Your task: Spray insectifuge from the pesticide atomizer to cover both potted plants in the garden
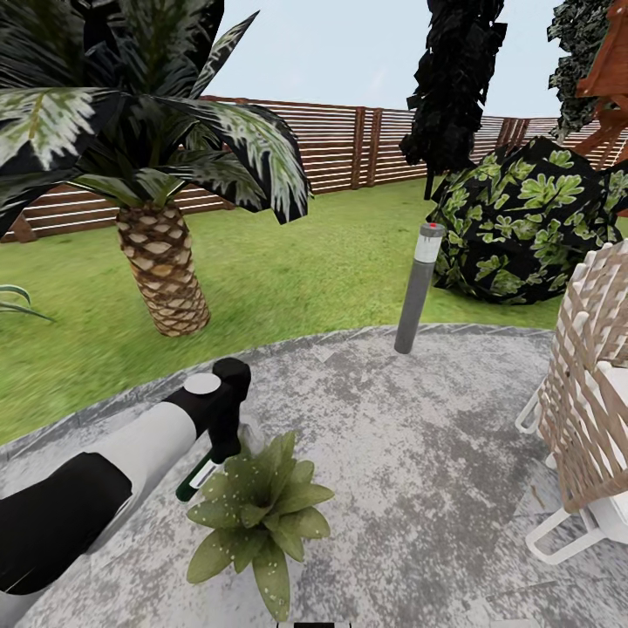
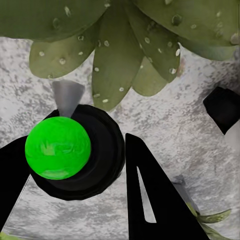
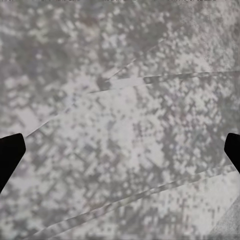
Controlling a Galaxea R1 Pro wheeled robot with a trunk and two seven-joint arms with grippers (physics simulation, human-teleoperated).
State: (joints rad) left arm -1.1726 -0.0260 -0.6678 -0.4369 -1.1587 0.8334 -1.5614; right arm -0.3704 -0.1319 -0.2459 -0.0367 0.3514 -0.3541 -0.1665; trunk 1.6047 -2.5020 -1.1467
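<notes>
My left gripper is shut on the pesticide atomizer, a slim dark green bottle with a white band, held tilted just left of a potted plant on the grey stone patio. In the left wrist view the atomizer's bright green round top sits between my black fingers, pointing at the plant's leaves. Pale specks of insectifuge dot those leaves. Broad leaves hide the pot. In the right wrist view my right gripper hangs open over bare stone.
A scaly-trunked palm stands on the lawn behind my left arm. A grey lamp post rises at the patio's far edge, with a dark bush beyond. A wicker chair stands on the right side. A slatted fence closes the garden.
</notes>
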